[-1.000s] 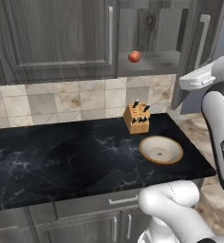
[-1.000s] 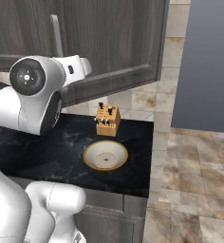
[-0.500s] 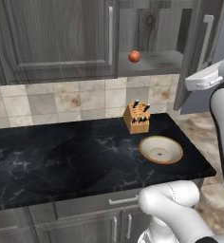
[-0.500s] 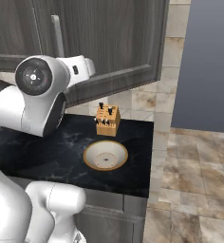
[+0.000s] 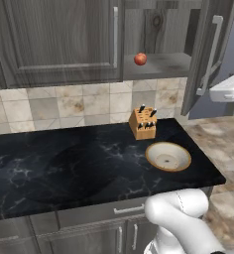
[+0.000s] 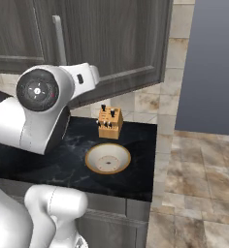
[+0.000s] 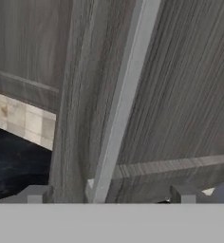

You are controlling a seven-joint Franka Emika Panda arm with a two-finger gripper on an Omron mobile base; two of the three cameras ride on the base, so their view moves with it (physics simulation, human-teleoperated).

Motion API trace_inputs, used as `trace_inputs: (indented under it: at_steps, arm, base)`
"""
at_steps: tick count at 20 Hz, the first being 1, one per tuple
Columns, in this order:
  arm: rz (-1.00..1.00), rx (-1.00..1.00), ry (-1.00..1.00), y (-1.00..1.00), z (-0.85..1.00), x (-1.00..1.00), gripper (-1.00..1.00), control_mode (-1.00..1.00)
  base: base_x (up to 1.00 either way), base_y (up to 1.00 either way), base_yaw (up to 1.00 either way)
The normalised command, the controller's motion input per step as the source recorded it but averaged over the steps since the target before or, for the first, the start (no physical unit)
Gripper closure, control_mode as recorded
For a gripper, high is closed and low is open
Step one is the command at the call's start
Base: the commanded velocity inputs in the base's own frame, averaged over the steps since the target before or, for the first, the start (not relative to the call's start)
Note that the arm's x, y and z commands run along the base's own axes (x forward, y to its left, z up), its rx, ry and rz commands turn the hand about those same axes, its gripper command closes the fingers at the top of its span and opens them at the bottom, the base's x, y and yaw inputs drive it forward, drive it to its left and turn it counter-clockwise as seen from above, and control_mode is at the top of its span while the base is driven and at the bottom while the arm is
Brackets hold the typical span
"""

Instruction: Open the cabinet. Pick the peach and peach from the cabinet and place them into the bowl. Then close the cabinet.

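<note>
Nearest to you, at the bottom of the hand view, the gripper (image 7: 109, 192) has its two finger tips spread wide apart, with the silver bar handle (image 7: 121, 102) of the cabinet door running up between them; the jaws pinch nothing, and you cannot tell whether either tip touches the bar.

In the left base view, the bowl (image 5: 168, 156) sits on the black marble counter (image 5: 64, 168) at centre right, apart from the knife block (image 5: 143, 123) just behind it. In the right base view you find the same bowl (image 6: 107, 158) at the centre, in front of the knife block (image 6: 110, 123).

Farther back, the cabinet (image 5: 59, 39) fills the top of the left base view. Its right door (image 5: 208, 49) stands swung open at the upper right, its left door closed. One red-orange peach (image 5: 140, 59) rests on the exposed shelf, upper centre.
</note>
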Motion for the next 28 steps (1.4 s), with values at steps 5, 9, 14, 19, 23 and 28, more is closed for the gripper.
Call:
trace_inputs:
  at_steps: [5, 9, 14, 19, 23, 28]
  arm:
    - [0.0, 0.0, -0.04, 0.18, 0.0, -0.47, -1.0, -1.0]
    - [-0.05, 0.0, -0.03, 0.52, 0.0, -0.29, -1.0, -1.0]
    - [-0.17, 0.0, 0.01, 0.66, 0.0, -0.03, -1.0, -1.0]
    - [-0.19, -0.04, 0.07, 0.52, 0.0, 0.05, -1.0, -1.0]
    - [-0.16, -0.1, 0.05, 0.49, 0.0, 0.14, -1.0, -1.0]
    - [-0.12, -0.12, 0.06, 0.12, 0.0, 0.4, -1.0, -1.0]
  base:
    - [0.0, 0.0, 0.0]
    - [0.0, 0.0, 0.0]
    - [0.0, 0.0, 0.0]
    - [0.0, 0.0, 0.0]
    - [0.0, 0.0, 0.0]
    - [0.0, 0.0, 0.0]
